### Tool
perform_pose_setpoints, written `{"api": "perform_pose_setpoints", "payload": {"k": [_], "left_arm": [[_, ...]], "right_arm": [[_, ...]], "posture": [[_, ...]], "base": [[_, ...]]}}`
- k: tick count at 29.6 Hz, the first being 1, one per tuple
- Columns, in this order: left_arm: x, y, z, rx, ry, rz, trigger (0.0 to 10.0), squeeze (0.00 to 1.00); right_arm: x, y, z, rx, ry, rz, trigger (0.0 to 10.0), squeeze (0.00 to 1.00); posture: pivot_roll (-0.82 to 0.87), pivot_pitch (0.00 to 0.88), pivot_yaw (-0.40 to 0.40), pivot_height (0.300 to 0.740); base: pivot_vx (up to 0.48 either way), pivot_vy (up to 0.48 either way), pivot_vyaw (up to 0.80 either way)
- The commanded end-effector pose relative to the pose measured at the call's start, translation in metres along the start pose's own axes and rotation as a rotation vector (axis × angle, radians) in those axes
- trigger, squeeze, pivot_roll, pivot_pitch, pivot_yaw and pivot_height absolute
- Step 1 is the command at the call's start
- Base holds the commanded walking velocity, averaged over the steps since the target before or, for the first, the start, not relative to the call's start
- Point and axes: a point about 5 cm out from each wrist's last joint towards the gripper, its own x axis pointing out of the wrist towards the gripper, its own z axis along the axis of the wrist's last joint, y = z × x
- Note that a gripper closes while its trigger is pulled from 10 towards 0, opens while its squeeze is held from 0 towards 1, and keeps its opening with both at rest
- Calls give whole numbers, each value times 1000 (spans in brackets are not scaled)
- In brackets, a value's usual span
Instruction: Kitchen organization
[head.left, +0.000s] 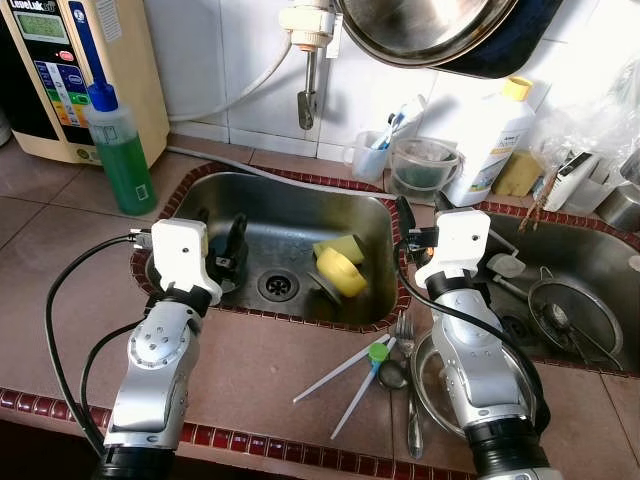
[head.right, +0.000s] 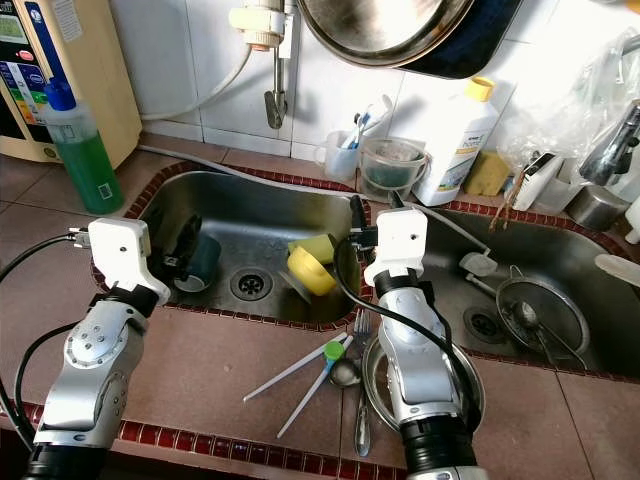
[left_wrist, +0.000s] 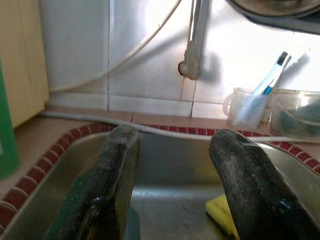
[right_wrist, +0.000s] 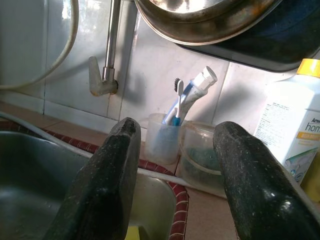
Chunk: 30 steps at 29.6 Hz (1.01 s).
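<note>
I'm looking down on a brown tiled counter (head.left: 60, 240) with two steel basins set in it under a white tiled wall. My left gripper (head.left: 232, 245) hangs over the left rim of the left basin (head.left: 300, 215), fingers spread with nothing between them, and its wrist view confirms the gap and looks across to the tap (left_wrist: 192, 45) and the toothbrush cup (left_wrist: 245, 107). In the right eye view a teal cup (head.right: 200, 258) sits just beside those fingers on the basin floor, near the drain (head.right: 250, 284). My right gripper (right_wrist: 175, 165) is over the tiled ridge between the basins, fingers apart and empty; its wrist view faces the white detergent bottle (right_wrist: 295, 125) and the hanging pan (right_wrist: 210, 15). At frame centre a yellow cup (head.left: 340, 272) lies tilted against a yellow sponge (head.left: 338, 245). Lower centre, on the counter strip, lie a fork (head.left: 407, 380), straws (head.left: 340, 375) and an open steel bowl under my right forearm. The right basin (head.left: 590, 270) holds a strainer (head.left: 570, 320). A green soap bottle (head.left: 120, 150) stands upper left.
</note>
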Motion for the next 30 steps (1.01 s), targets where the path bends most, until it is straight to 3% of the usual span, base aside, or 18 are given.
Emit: {"api": "perform_pose_setpoints", "payload": {"k": [1, 11, 30], "left_arm": [[0, -3, 3, -8, -5, -15, 10000, 0], [0, -4, 3, -13, 7, -33, 10000, 0], [-1, -4, 3, -15, 22, -36, 10000, 0]], "right_arm": [[-1, -4, -2, -10, 6, -4, 10000, 0], [-1, -4, -3, -15, 10, -4, 10000, 0], [-4, -5, -5, -16, 22, -11, 10000, 0]], "posture": [[-37, 0, -66, 740], [-38, 0, -68, 740], [-42, 0, -60, 740]], "base": [[0, 0, 0], [0, 0, 0], [-278, 0, 0]]}}
